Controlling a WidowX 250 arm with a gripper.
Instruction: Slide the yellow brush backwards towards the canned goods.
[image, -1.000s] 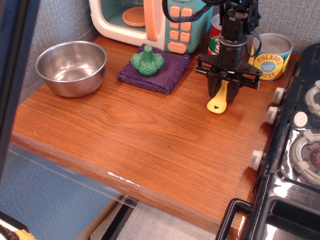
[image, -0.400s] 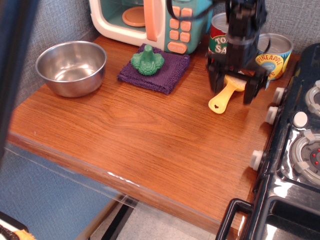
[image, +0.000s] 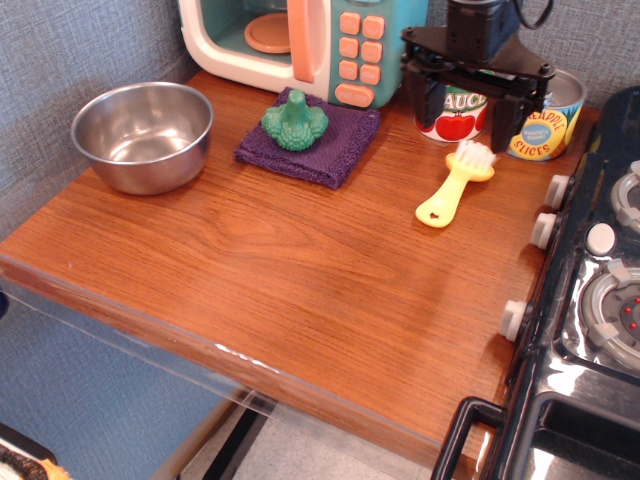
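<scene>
The yellow brush (image: 452, 186) lies flat on the wooden counter (image: 300, 280), its white bristle head toward the back and its handle with a star-shaped hole toward the front left. Just behind it stand the red tomato sauce can (image: 452, 112) and the yellow-and-blue pineapple slices can (image: 543, 125). My gripper (image: 473, 95) hangs above the brush head, in front of the cans, with its fingers spread wide and nothing between them. The brush is free of the gripper.
A toy microwave (image: 300, 45) stands at the back. In front of it a purple cloth (image: 312, 138) holds a green toy vegetable (image: 294, 120). A steel bowl (image: 142, 135) sits at the left. A black toy stove (image: 590, 300) borders the right side.
My gripper has let go of the brush, opened wide and risen away from the counter toward the cans. The brush still lies in about the same spot, its bristle head uncovered.
</scene>
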